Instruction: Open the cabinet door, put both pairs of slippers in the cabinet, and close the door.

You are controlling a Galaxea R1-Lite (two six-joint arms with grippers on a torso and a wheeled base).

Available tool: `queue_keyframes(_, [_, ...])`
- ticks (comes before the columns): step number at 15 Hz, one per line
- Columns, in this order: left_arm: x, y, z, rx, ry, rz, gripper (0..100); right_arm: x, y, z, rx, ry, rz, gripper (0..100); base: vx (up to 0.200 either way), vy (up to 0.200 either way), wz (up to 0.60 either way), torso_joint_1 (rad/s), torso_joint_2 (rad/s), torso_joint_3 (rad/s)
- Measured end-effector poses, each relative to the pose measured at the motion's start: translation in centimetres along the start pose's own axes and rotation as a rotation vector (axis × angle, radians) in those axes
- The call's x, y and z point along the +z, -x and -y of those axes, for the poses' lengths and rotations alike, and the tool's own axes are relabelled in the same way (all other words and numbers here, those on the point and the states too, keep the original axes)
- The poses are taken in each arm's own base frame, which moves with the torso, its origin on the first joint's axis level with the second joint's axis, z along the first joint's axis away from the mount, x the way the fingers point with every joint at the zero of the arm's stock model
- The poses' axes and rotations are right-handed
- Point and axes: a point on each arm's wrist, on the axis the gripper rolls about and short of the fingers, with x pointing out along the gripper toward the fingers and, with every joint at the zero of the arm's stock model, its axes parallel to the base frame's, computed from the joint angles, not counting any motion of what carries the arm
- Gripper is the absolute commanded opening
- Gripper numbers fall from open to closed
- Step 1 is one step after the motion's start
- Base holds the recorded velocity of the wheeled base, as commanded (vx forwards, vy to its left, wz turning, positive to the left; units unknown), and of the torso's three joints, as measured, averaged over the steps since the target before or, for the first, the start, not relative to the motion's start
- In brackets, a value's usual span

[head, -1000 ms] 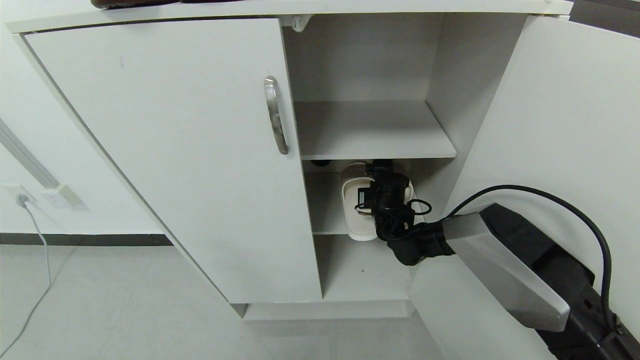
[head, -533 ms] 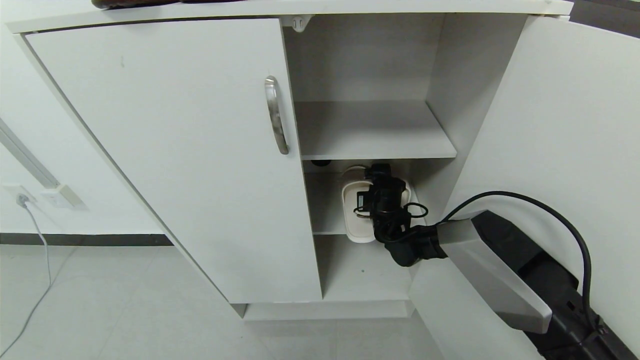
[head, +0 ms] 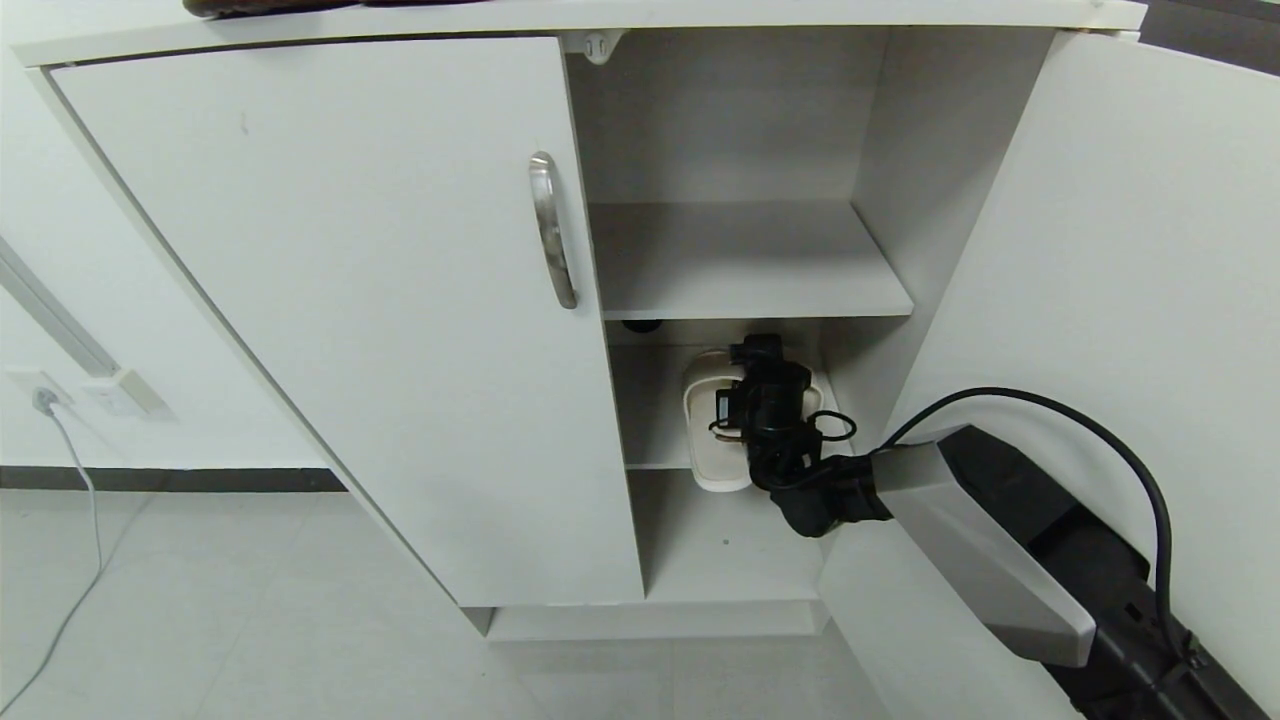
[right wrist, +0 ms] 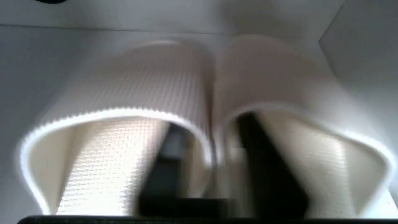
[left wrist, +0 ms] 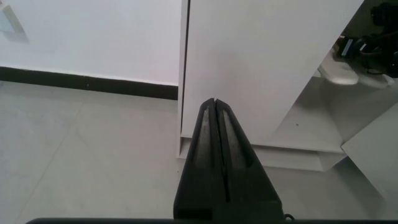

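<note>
Right end effector (head: pixel 762 365): opening at slippers (head: pixel 705 455), releasing adjoining walls | slippers: on lower shelf (head: pixel 650 440), heels overhanging near edge | left end effector (left wrist: pixel 214 112): closed, empty, held low, left of the opening.

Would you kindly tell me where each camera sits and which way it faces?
Head view: on the head, facing forward and down at the cabinet; the right arm and right gripper are at its middle shelf.
Left wrist view: on the left wrist, facing the floor and the cabinet's foot; the shut left gripper shows.
Right wrist view: on the right wrist, facing the slippers closely; its dark fingers show.
Shared: head and left wrist views both show the slippers.
</note>
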Motion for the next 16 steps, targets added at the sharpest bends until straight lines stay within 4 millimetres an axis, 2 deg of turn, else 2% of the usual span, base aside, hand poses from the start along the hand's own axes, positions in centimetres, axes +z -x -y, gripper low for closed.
queue_keyframes(4, [0.0, 0.0, 0.0, -0.001, -0.002, 0.0, 0, -0.7, 0.5, 0.0, 0.004, 0.02, -0.028, 100, 0.0, 0.0, 0.0, 0.0, 0.0, 0.0])
queue_keyframes(8, [0.0, 0.0, 0.0, -0.001, -0.001, 0.0, 0, -0.4, 3.1, 0.5, 0.024, 0.037, -0.052, 100, 0.0, 0.0, 0.0, 0.0, 0.0, 0.0])
queue_keyframes(10, [0.0, 0.0, 0.0, -0.002, -0.003, 0.0, 0, -0.3, 5.5, 0.8, 0.043, 0.045, -0.061, 100, 0.0, 0.0, 0.0, 0.0, 0.0, 0.0])
queue_keyframes(12, [0.0, 0.0, 0.0, -0.002, -0.003, 0.0, 0, 0.2, 8.6, 1.1, 0.078, 0.045, -0.061, 100, 0.0, 0.0, 0.0, 0.0, 0.0, 0.0])
queue_keyframes(16, [0.0, 0.0, 0.0, -0.002, -0.005, 0.0, 0, 0.7, 16.0, 1.7, 0.223, 0.03, -0.043, 100, 0.0, 0.0, 0.0, 0.0, 0.0, 0.0])
